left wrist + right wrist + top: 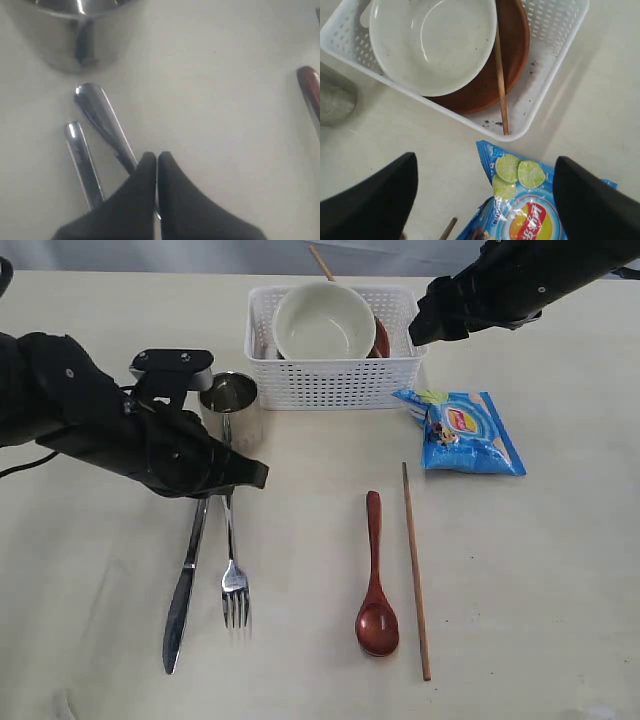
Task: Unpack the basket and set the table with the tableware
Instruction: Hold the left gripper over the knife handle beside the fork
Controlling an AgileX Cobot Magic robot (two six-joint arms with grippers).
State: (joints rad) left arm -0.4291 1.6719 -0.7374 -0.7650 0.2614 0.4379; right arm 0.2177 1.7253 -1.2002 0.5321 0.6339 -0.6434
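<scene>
Left wrist view shows the left gripper (157,159) closed, seemingly empty, over the fork (102,122); the right gripper (485,162) hangs open above the bag (520,200).

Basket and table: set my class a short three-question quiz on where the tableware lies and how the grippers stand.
1. True or false: the bowl sits inside the basket.
2. Which item lies on the table between the fork and the chopstick? A) cup B) wooden spoon C) plate
3. Short answer: which gripper is open, the left gripper or the right gripper?

Key: 1 true; 2 B; 3 the right gripper. The left one is shut above the cutlery handles.
</scene>
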